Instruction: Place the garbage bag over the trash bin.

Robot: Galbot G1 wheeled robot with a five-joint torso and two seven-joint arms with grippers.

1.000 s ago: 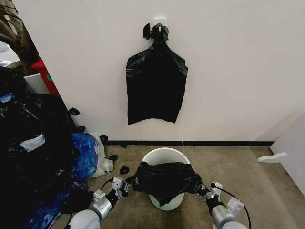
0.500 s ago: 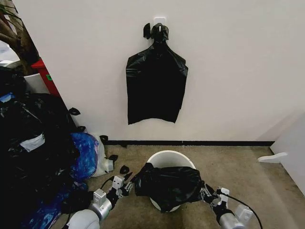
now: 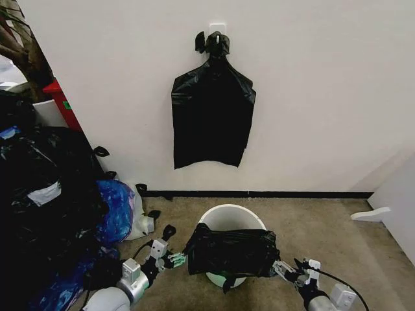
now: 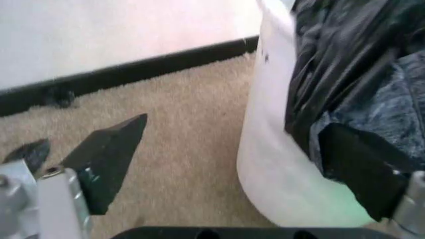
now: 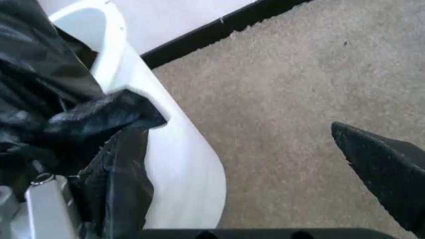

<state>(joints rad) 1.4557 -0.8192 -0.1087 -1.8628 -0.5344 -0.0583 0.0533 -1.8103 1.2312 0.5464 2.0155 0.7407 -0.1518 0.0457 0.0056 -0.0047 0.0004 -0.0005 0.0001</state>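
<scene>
The white round trash bin (image 3: 231,212) stands on the carpet in front of me. The black glossy garbage bag (image 3: 232,251) is stretched as a wide band across the bin's near rim and front wall. My left gripper (image 3: 172,247) is at the bag's left end and my right gripper (image 3: 286,269) at its right end. In the left wrist view the left gripper (image 4: 232,124) is open; one finger (image 4: 362,172) lies against the bag (image 4: 345,74) beside the bin wall (image 4: 272,149). In the right wrist view the right gripper (image 5: 226,149) is open, the bag (image 5: 86,124) draped over its inner side, the bin (image 5: 166,164) beside it.
A flat bunch of black bags (image 3: 213,120) hangs from a wall hook behind the bin. A big heap of black bags (image 3: 45,194) and a blue bag (image 3: 117,210) crowd the left. A white object (image 3: 371,214) lies far right, with open carpet (image 3: 324,233) before it.
The bag has gone from a drooping bundle to a tighter, flatter band, lower and nearer me on the bin. Both grippers have risen, the right one also moving right.
</scene>
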